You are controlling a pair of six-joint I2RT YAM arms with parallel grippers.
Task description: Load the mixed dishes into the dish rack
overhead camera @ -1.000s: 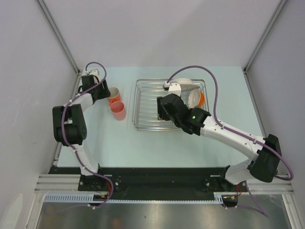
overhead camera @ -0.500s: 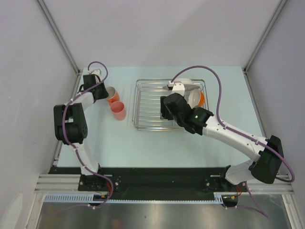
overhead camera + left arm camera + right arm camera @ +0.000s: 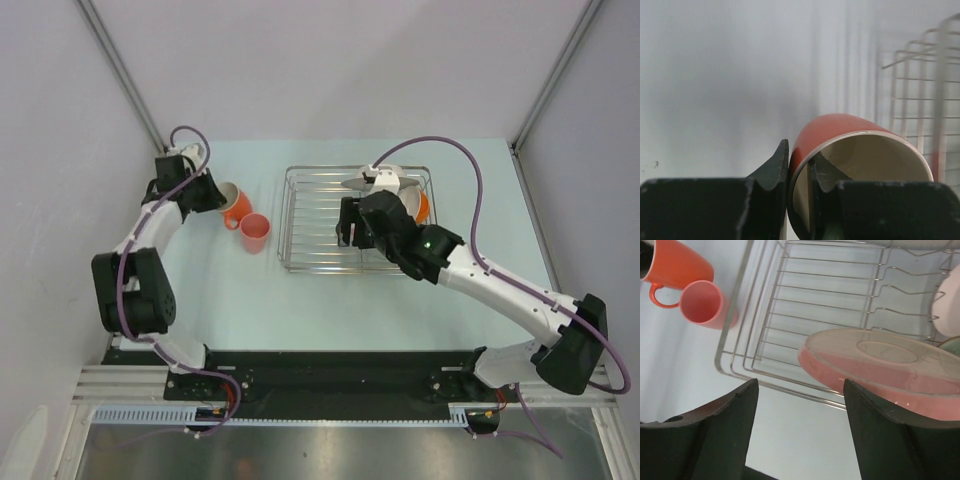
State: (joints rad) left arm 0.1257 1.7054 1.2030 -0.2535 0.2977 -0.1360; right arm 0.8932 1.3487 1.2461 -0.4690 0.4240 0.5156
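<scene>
My left gripper point(image 3: 799, 149) is shut on the rim of an orange cup point(image 3: 840, 135), one finger inside and one outside. From above, this handled cup point(image 3: 237, 206) is tilted at the table's left, with the left gripper point(image 3: 215, 194) on it. A second, pinker cup point(image 3: 255, 232) stands just beside it. The dish rack point(image 3: 310, 225) is a silver wire basket. In it the cream-and-pink plate point(image 3: 880, 360) leans on the tines. My right gripper point(image 3: 800, 382) hangs open over the rack's near edge, holding nothing, with the plate just beyond its right finger point(image 3: 875, 410).
At the rack's right end stand a white dish point(image 3: 395, 182) and an orange-sided bowl point(image 3: 424, 207). The right wrist view shows both cups point(image 3: 702, 305) left of the rack point(image 3: 790, 305), and a pale green edge point(image 3: 952, 344) at far right. Walls enclose the table.
The left gripper has shut on the orange cup's rim and tipped it over toward the left. The right jaws have opened wider and drawn slightly back from the plate.
</scene>
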